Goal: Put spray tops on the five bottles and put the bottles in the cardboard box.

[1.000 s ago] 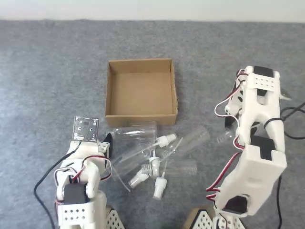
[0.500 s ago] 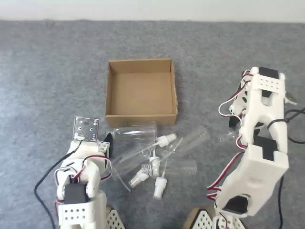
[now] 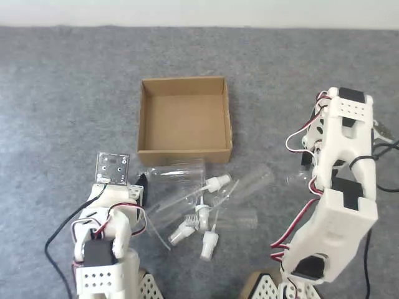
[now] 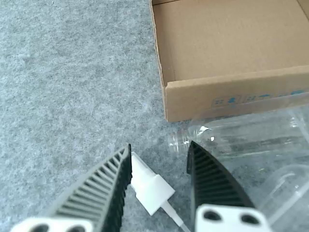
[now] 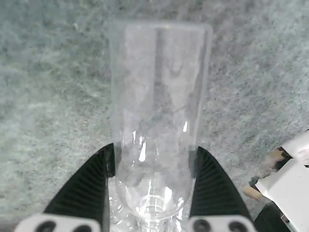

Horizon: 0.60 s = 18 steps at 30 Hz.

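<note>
The right pincer (image 5: pixel 154 153) holds a clear bottle (image 5: pixel 159 96). One finger presses on each side of it, and the open neck points back at the pincer. Under it is the grey surface (image 5: pixel 53 72). From above, the right arm is off to the right of the box (image 3: pixel 184 151), well apart from it.

The left pincer (image 4: pixel 159 157) is part open and sits low over the surface. A white spray top (image 4: pixel 150 187) lies between its two fingers, just beside one of them. I cannot tell if it touches that finger.

A second bottle (image 4: pixel 251 133) lies on its side, right along the front wall of the box. Its open neck is close to the tip of the other finger.

The box sits near the middle of the surface with its open side up. Other bottles (image 3: pixel 249 182) lie on their sides near the front of the box, between the two arms. More spray tops (image 3: pixel 209 243) lie mixed in with them, all loose on the surface
</note>
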Available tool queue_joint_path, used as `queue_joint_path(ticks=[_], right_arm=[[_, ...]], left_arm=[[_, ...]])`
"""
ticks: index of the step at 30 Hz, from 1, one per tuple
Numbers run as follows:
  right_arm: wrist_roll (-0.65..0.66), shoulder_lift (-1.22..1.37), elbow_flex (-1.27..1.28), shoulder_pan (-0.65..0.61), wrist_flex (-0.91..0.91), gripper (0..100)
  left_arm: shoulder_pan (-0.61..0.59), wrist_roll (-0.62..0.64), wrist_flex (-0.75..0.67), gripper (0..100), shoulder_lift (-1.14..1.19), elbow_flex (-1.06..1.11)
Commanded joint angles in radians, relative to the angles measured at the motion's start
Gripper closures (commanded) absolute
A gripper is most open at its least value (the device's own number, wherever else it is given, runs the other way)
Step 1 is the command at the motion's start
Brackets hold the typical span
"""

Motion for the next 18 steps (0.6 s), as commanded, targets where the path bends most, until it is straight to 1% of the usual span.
queue_joint_path(ticks=[1, 3, 5, 9, 12, 18], right_arm=[[-0.017, -0.079, -0.032, 0.008, 0.019, 95.5], [-0.017, -0.079, -0.032, 0.005, 0.019, 95.4], [-0.017, -0.079, -0.032, 0.002, 0.019, 93.0], [-0.017, -0.079, -0.032, 0.001, 0.021, 80.8], [-0.017, -0.079, -0.032, 0.001, 0.024, 74.5], [-0.017, -0.079, -0.032, 0.001, 0.019, 73.4]], left_arm=[[-0.005, -0.008, -0.005, 82, -0.015, -0.022], [-0.005, -0.008, -0.005, 82, -0.015, -0.022], [-0.005, -0.008, -0.005, 82, -0.015, -0.022], [-0.005, -0.008, -0.005, 82, -0.015, -0.022], [-0.005, -0.008, -0.005, 82, -0.015, -0.022], [-0.005, -0.008, -0.005, 82, -0.015, -0.021]])
